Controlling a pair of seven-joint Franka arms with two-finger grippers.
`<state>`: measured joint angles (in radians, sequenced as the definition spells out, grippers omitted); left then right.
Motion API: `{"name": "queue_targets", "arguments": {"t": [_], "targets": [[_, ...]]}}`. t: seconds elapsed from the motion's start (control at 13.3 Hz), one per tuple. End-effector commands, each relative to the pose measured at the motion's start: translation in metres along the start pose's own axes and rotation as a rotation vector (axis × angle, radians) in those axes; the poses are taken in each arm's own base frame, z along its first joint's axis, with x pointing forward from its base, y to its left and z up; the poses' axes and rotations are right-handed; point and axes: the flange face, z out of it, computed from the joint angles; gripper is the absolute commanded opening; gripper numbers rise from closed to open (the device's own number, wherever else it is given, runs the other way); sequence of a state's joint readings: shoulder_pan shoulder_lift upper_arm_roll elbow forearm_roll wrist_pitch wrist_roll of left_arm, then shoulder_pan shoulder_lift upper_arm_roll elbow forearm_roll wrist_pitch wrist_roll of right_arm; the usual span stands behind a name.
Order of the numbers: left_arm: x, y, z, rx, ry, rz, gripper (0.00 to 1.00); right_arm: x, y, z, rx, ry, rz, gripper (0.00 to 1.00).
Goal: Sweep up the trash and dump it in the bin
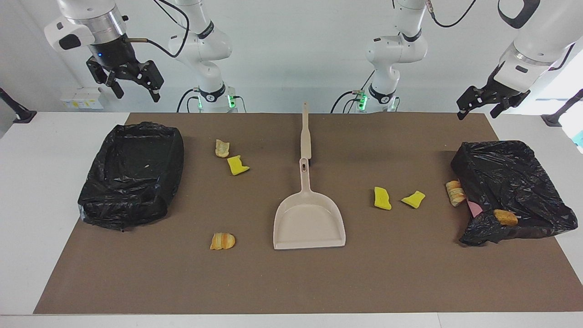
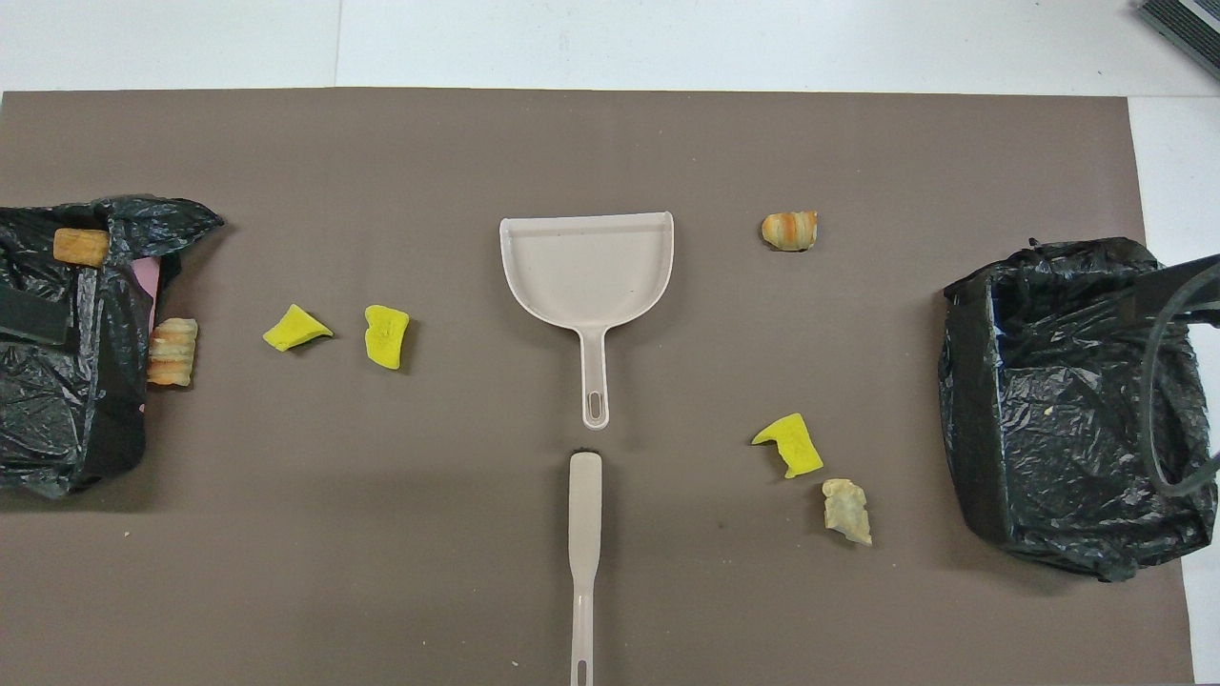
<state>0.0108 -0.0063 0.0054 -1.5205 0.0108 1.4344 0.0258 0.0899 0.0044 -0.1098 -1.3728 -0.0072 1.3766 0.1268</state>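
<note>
Trash lies scattered on the brown mat: yellow chunks (image 1: 237, 165) (image 1: 382, 198) (image 1: 413, 199) and bread-like pieces (image 1: 222, 148) (image 1: 222, 241) (image 1: 455, 192). A black-lined bin (image 1: 132, 173) stands upright at the right arm's end. A second black-lined bin (image 1: 510, 191) at the left arm's end lies tipped, with a bread piece (image 1: 505, 217) at its mouth. The beige dustpan (image 1: 309, 218) and brush (image 1: 305, 132) lie mid-mat, brush head to dustpan handle. My right gripper (image 1: 135, 91) hangs open high above the upright bin's edge. My left gripper (image 1: 477, 115) hangs open above the tipped bin. Neither holds anything.
The brown mat (image 1: 291, 282) covers most of the white table (image 1: 41, 182). The two arm bases (image 1: 212, 95) (image 1: 382, 95) stand at the table's edge nearest the robots. A black stand (image 1: 18, 111) sits off the mat at the right arm's end.
</note>
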Motion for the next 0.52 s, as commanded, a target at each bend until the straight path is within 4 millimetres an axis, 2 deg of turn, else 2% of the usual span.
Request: {"name": "queue_targets", "arguments": {"t": [0.0,0.45], "targets": [[-0.0129,-0.0029,-0.0008,0.01,-0.006,0.004,1.0,-0.0045,0.003,-0.0009,0.01,-0.011,-0.017,1.0],[-0.0116,0.0042,-0.0023,0.005,-0.001,0.005,1.0,-0.0046,0.0022,-0.0009,0.01,-0.011,-0.018,1.0]]}}
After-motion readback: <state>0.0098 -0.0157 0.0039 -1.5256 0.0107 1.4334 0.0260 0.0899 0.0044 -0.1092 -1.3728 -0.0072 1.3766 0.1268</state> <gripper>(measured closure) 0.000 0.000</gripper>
